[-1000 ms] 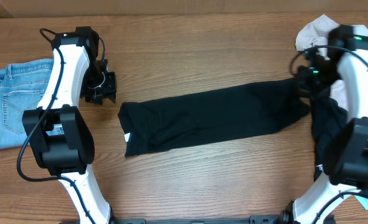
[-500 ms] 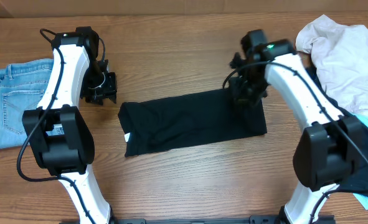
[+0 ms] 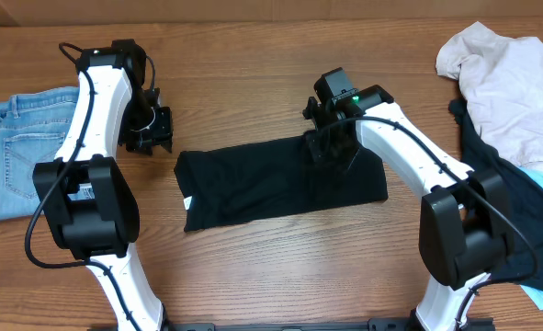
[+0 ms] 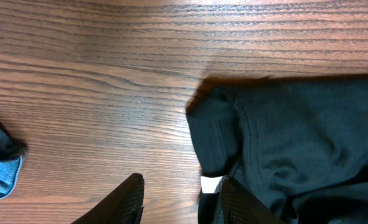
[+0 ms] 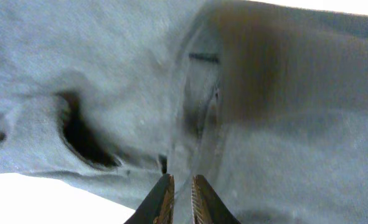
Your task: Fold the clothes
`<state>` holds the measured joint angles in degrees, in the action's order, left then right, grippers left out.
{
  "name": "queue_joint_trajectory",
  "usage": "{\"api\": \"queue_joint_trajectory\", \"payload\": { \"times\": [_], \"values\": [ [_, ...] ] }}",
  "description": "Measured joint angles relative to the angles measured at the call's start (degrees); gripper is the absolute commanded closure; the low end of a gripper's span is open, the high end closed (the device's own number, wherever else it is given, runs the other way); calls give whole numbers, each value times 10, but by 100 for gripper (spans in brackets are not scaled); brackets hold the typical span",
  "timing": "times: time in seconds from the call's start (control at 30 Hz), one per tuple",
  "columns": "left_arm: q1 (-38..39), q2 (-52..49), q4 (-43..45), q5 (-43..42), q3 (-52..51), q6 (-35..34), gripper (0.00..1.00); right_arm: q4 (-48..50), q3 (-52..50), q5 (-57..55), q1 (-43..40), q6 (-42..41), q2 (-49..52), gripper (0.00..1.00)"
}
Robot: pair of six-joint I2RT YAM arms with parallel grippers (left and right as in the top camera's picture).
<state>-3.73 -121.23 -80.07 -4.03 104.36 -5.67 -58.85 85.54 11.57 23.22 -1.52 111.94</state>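
Black top (image 3: 243, 188), mid-frame, just got its right end dragged over itself, so the first fold's nearly in. Right gripper (image 3: 325, 147) sits on it, jaws a sliver apart, can't tell if pinching. Left gripper (image 4: 180, 186) spread, empty, upper left.

Three cameras: one overhead and one on each wrist, all meeting on the black top (image 3: 253, 188).

From where I stand, the overhead camera looks straight down from well above. It takes in the whole table (image 3: 253, 55) and both arms, with the jeans (image 3: 23, 147) at 9 o'clock and the off-white shirt (image 3: 510, 83) at 2 o'clock. The left wrist camera looks down past the left gripper (image 4: 182, 202) at 6 o'clock, fairly near the wood, and shares the top's label (image 4: 212, 183) corner with the overhead view. The right wrist camera sits so near the cloth that it shows washed-out and blurred, with the right gripper (image 5: 182, 199) at 6 o'clock.
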Motion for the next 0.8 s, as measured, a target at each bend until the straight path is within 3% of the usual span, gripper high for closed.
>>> {"api": "queue_joint_trajectory", "payload": {
  "times": [0.37, 0.43, 0.5, 0.63, 0.8],
  "values": [
    [0, 0, -14, 0, 0, 0, 50, 11, 0, -10, 3, 0, 0, 72],
    [0, 0, -22, 0, 0, -1, 50, 10, 0, -31, 0, -9, 0, 67],
    [0, 0, -30, 0, 0, -2, 50, 10, 0, -61, -6, -17, 0, 55],
    [0, 0, -37, 0, 0, -2, 49, 29, 1, -101, -26, -24, -2, 53],
    [0, 0, -37, 0, 0, -4, 49, 38, 4, -89, -40, -11, -2, 42]
  ]
}}
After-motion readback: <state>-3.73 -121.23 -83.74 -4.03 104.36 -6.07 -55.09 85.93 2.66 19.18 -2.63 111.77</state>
